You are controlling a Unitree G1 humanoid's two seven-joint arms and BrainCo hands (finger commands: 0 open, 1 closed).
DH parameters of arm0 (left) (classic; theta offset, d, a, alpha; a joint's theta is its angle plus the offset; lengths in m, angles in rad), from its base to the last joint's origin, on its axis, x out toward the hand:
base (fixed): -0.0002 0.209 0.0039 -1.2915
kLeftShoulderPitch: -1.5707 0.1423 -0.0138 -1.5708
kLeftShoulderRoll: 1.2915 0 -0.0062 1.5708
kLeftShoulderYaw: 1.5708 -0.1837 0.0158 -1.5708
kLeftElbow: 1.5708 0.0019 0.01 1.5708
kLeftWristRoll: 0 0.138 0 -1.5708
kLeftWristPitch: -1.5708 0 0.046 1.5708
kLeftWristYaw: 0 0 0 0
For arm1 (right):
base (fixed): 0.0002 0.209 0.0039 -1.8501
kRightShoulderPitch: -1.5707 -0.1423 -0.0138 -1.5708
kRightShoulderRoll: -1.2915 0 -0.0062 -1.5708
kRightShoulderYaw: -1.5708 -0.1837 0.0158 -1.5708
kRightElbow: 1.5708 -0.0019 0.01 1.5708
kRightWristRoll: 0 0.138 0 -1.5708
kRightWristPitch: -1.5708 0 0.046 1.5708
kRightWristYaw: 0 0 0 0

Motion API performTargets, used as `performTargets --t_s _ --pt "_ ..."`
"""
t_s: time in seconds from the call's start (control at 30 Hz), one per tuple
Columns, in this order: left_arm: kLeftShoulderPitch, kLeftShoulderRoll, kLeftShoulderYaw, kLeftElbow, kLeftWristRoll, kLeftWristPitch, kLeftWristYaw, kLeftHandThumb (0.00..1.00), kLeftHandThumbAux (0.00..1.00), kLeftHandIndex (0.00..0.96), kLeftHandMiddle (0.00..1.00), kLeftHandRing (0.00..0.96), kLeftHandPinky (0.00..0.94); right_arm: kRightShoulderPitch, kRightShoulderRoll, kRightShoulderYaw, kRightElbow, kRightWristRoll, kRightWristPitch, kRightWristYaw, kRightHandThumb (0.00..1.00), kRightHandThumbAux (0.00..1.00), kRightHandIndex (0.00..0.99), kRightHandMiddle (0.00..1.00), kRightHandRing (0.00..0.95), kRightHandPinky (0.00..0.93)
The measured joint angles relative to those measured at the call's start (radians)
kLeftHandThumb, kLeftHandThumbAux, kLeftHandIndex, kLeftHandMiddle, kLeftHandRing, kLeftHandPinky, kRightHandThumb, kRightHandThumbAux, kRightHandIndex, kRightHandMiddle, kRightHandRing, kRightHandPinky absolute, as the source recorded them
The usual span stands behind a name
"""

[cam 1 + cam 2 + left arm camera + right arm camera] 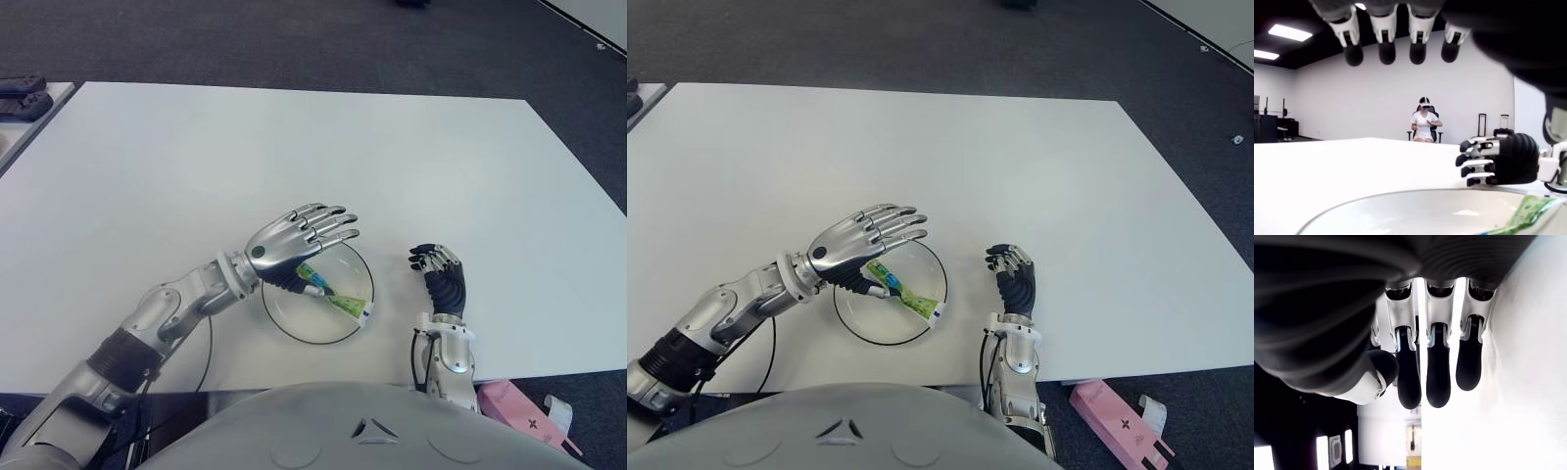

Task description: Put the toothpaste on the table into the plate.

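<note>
Table [294, 147]: white top, carrying the items below.

Plate [284, 318]: opaque white, round, dark-rimmed, set close to the near edge of the table, about midway along it.

Toothpaste [338, 302]: green tube, white tail end, lying inside the plate with the tail end toward the rim on the robot's right (tail touching or just over the rim; cannot tell which).

Left hand [299, 235]: above the far-left part of the plate, palm down, fingers extended and spread, holding nothing; thumb lowered beside the tube's middle, contact not discernible.

Right hand [441, 274]: near the table's near edge, just to the right of the plate, apart from it; fingers loosely bent, nothing in them.

Person [1423, 122]: seated on a chair in the background of the left wrist view.
</note>
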Motion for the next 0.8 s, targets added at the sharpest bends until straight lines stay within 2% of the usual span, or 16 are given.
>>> performTargets --t_s 0.23,0.4,0.5,0.67,0.8 --pt "0.007 0.002 0.051 0.021 -0.009 -0.011 0.067 0.171 0.319 0.000 0.000 0.000 0.000 -0.005 -0.002 0.000 0.005 0.000 0.000 0.003 0.710 0.727 0.429 0.484 0.479 0.473" --pt "0.009 0.002 0.123 0.042 -0.099 -0.024 0.084 0.173 0.326 0.000 0.000 0.000 0.000 -0.011 -0.002 0.000 0.010 0.000 0.000 0.003 0.710 0.726 0.429 0.486 0.480 0.475" --pt "0.009 -0.016 0.168 0.052 -0.180 -0.020 0.084 0.166 0.366 0.000 0.000 0.000 0.015 -0.012 -0.001 -0.001 0.013 0.000 0.000 0.003 0.710 0.726 0.429 0.487 0.480 0.472" --pt "0.017 -0.082 0.229 0.060 -0.335 0.035 0.048 0.148 0.428 0.000 0.000 0.000 0.069 -0.020 0.000 -0.002 0.018 0.000 0.000 0.002 0.710 0.726 0.429 0.487 0.481 0.475" --pt "0.030 -0.137 0.274 0.059 -0.471 0.083 0.003 0.105 0.558 0.000 0.000 0.000 0.078 -0.029 -0.001 -0.005 0.028 0.000 -0.001 0.002 0.710 0.727 0.429 0.490 0.483 0.478"
